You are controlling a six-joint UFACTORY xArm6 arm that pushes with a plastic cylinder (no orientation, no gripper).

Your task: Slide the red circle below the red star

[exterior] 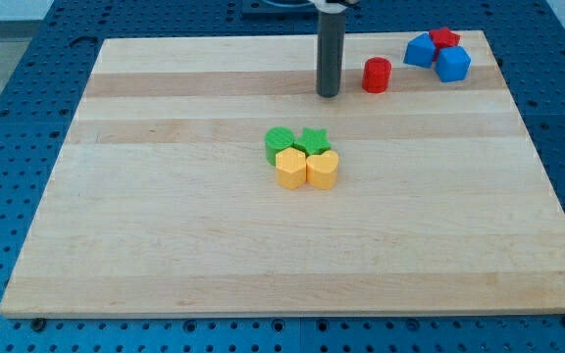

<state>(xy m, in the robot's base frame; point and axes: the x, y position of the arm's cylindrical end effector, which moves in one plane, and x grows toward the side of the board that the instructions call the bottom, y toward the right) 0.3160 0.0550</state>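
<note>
The red circle point(377, 75) is a short red cylinder near the view's top, right of centre. The red star point(445, 38) sits further up and to the right, pressed against two blue blocks, so only its top shows. My tip point(328, 94) rests on the board just to the left of the red circle, a small gap apart from it. The rod rises straight up out of the view's top.
Two blue blocks point(420, 51) point(452, 65) flank the red star at the top right. At the board's middle a tight cluster holds a green circle point(279, 142), a green star point(313, 141), a yellow hexagon point(290, 169) and a yellow heart point(323, 170). The wooden board point(165, 245) has blue pegboard around it.
</note>
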